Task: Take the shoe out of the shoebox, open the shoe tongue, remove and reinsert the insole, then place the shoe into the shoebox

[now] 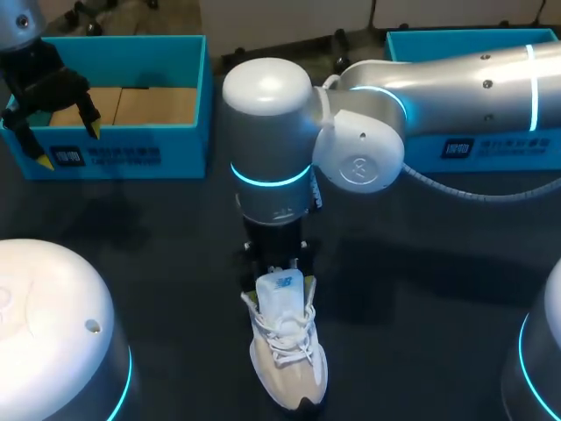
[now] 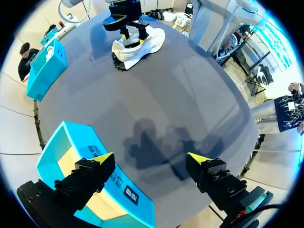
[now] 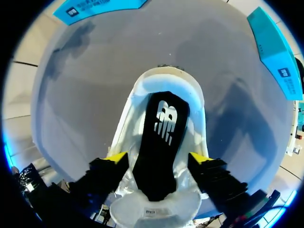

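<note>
Already out of the blue shoebox [image 1: 175, 149], which sat well apart from it, the white sneaker [image 1: 285, 360] stood upright on the desk [image 1: 158, 237]. Right gripper [image 3: 157, 159] hung over its tongue, fingers spread either side of a dark logo-marked piece [image 3: 159, 137]; insole or tongue lining, could not tell. Left gripper [image 2: 152, 156] far from the sneaker, fingers released. Judged: removal done; insole work and re-boxing left.

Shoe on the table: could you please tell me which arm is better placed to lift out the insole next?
Right. The right gripper hangs directly over the shoe, with the black insole just ahead of it. The left gripper is off at the blue shoebox, jaws open and empty.
</note>
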Controlling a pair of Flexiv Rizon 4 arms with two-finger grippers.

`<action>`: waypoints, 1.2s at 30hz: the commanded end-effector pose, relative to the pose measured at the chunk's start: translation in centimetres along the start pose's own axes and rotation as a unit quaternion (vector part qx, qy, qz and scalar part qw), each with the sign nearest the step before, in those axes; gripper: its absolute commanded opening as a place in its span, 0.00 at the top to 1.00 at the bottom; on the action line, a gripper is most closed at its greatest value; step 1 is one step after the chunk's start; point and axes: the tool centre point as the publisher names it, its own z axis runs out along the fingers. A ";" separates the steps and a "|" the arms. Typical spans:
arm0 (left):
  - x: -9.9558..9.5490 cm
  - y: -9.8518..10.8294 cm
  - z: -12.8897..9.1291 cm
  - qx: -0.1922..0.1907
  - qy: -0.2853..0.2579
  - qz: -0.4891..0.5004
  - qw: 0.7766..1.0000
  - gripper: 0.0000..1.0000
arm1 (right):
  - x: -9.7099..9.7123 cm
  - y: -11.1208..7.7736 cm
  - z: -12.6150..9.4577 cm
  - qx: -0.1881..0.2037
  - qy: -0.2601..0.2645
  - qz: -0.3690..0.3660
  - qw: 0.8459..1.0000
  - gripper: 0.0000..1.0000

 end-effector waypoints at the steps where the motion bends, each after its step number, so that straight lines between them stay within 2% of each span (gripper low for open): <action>1: 0.0 0.0 -0.1 -0.001 0.001 0.000 1.000 0.00 | 0.3 -0.5 -0.2 -0.002 -0.006 0.004 1.000 0.00; 12: 0.0 0.0 -0.1 -0.001 0.001 0.000 1.000 0.00 | 0.3 -1.8 -1.1 -0.013 -0.019 0.022 0.999 0.00; 21: 0.0 0.0 -0.1 -0.001 0.001 0.000 1.000 0.00 | 0.5 -3.8 -2.4 -0.012 -0.026 0.040 0.999 0.00; 31: 0.0 0.0 -0.1 -0.001 0.001 0.000 1.000 0.00 | 0.3 -7.7 -4.9 -0.011 -0.004 0.053 0.999 0.00; 34: 0.0 0.0 -0.1 -0.001 0.001 0.000 1.000 0.00 | 0.5 -8.4 -5.7 -0.015 0.007 0.050 0.999 0.01; 36: 0.0 0.0 -0.1 -0.001 0.001 0.000 1.000 0.00 | 0.6 -8.6 -5.9 -0.016 0.006 0.050 0.999 0.27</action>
